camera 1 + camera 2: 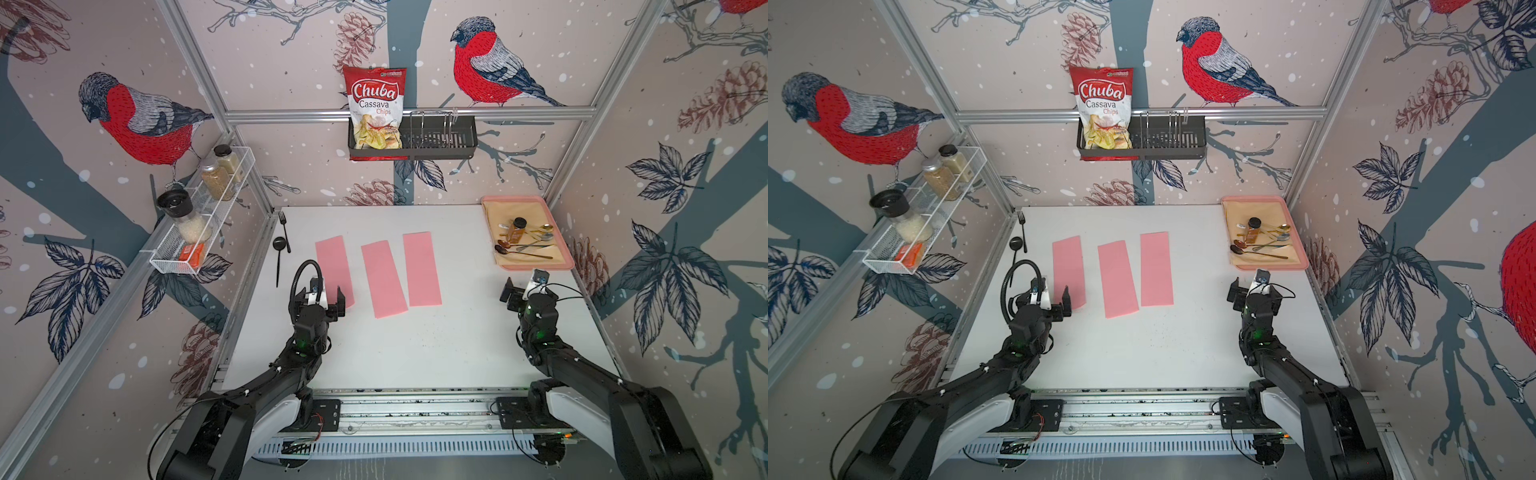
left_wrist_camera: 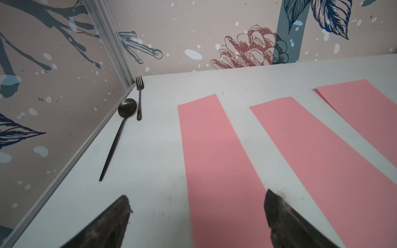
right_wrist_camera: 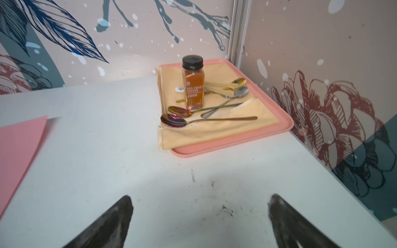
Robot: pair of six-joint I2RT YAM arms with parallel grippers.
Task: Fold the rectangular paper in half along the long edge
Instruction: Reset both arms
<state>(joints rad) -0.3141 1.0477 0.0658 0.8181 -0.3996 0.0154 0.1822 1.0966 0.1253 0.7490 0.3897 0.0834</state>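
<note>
Three long pink paper strips lay flat, side by side and apart, in the middle of a white counter point(image 1: 415, 353), each unfolded. The left pincer point(image 1: 331, 296) hung over the near end of the left pink paper point(image 1: 332, 266), released wide and holding nothing. In the left wrist view, one finger point(image 2: 279, 214) stood at that strip's edge beside the gap to the middle pink paper point(image 1: 382, 278), and the other finger point(image 2: 111, 219) was over bare counter. The right pink paper point(image 1: 420, 268) lay furthest from it. The right pincer point(image 1: 524, 286) was also released and empty, well apart from all three strips, near a pink tray point(image 1: 540, 269) that held a spice jar point(image 1: 517, 232) and spoons. A black spoon point(image 1: 279, 257) and black fork point(image 1: 284, 230) lay by the counter's left edge.
</note>
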